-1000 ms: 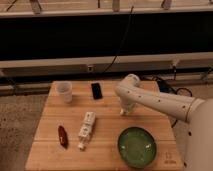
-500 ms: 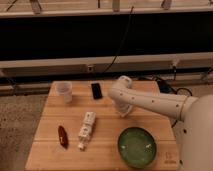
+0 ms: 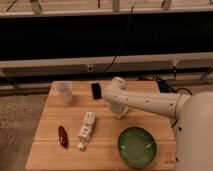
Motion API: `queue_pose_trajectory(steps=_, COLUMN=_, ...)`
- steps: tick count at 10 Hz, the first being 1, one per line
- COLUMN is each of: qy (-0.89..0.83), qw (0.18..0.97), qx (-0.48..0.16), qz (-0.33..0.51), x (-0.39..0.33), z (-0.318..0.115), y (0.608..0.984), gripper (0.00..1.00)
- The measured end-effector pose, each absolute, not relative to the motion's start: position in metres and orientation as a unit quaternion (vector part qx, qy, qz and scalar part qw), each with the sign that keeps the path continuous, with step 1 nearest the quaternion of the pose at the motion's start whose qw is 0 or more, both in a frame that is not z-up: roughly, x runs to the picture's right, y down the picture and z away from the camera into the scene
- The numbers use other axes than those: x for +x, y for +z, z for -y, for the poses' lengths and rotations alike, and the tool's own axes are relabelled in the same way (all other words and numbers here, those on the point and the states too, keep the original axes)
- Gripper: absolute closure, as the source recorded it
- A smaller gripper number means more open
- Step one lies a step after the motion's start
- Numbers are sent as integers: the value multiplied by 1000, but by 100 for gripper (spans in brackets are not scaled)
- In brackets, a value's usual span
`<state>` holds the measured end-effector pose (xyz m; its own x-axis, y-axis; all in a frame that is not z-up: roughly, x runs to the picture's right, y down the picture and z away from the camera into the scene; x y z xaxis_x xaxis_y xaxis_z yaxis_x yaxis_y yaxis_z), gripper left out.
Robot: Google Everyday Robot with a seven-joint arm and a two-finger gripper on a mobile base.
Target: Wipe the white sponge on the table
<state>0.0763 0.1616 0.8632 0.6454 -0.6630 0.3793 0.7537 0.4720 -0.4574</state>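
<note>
The table (image 3: 50, 127) — a square top of light-brown wood strips — fills the lower half of the camera view, its far edge lying toward a dark wall with a pale rail along it. From the right edge the robot's white arm (image 3: 150, 103) reaches in over the far half of the top, its thick body standing off the right near corner. At the arm's end the gripper (image 3: 120, 111) points down near the middle of the table, a little toward the far edge; its tips are nearly closed, most likely on something, but what they have hold of cannot be told. The white sponge cannot be made out anywhere on the top; if it lies under the gripper, the arm hides it. Toward the right near corner sits a round green plate (image 3: 137, 146), well apart from the gripper. Left of the plate, about mid-table, lies a long white box with labels (image 3: 86, 130), tilted so that one end points to the near edge. A translucent cup (image 3: 64, 91) stands upright by the left far corner. A small dark flat object (image 3: 96, 90) lies near the far edge, just left of the arm's elbow — and a small red-brown object (image 3: 62, 136) rests toward the left near corner.
</note>
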Motion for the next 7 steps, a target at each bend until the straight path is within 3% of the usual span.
queue_pose_trajectory(steps=7, qy=-461, qw=832, qx=-294, qz=94, x=9, z=-158, y=867, gripper=98)
